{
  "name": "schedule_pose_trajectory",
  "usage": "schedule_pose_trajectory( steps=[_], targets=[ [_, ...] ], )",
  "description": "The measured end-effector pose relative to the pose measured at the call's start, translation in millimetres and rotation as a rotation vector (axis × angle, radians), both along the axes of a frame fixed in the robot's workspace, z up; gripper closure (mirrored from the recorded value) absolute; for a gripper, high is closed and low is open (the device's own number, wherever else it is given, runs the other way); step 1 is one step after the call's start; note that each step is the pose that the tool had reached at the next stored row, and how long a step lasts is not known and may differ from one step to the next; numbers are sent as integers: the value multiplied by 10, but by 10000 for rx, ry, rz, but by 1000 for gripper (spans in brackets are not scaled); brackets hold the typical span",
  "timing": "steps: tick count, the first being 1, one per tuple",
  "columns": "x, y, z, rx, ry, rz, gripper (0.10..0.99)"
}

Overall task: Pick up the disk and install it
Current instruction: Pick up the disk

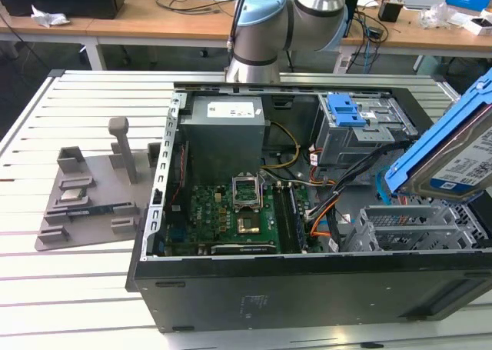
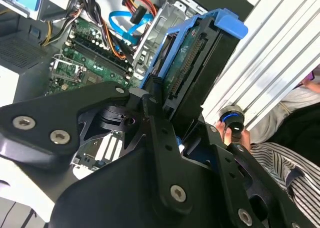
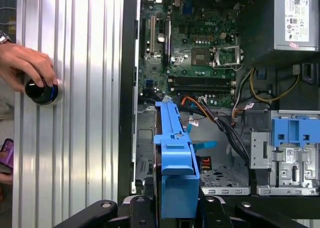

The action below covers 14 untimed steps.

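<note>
We count the pickup done and the install left: our pincer point(image 3: 176, 200) pinches the disk point(image 1: 453, 156), which juts out tilted from between its fingers, held clear above the open computer case point(image 1: 307, 288) beneath it, not yet seated in any bay.

At the exterior view's right the disk point(image 1: 460, 159) is held above the computer case point(image 1: 307, 292), left of which a fixture plate point(image 1: 98, 175) is laid
</note>
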<state>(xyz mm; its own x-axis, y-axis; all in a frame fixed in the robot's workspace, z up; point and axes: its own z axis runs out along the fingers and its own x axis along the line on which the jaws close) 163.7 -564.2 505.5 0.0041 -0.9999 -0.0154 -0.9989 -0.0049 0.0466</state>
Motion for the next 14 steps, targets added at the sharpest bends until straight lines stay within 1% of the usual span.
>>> schedule_pose_trajectory(
  steps=[3, 5, 6, 8, 9, 11, 12, 13, 14],
  targets=[
    [140, 0, 0, -2, 5, 0, 722],
    [195, 0, 0, -3, 8, 0, 722],
    [238, 0, 0, -4, 9, 0, 722],
    [289, 0, 0, -5, 12, 1, 722],
    [351, 0, 0, -5, 16, 0, 722],
    [419, 0, 0, -8, 20, 0, 722],
    [473, 0, 0, -8, 23, 1, 722],
    [500, 0, 0, -9, 24, 1, 722],
    [506, 0, -1, -8, 25, 0, 722]
  ],
)
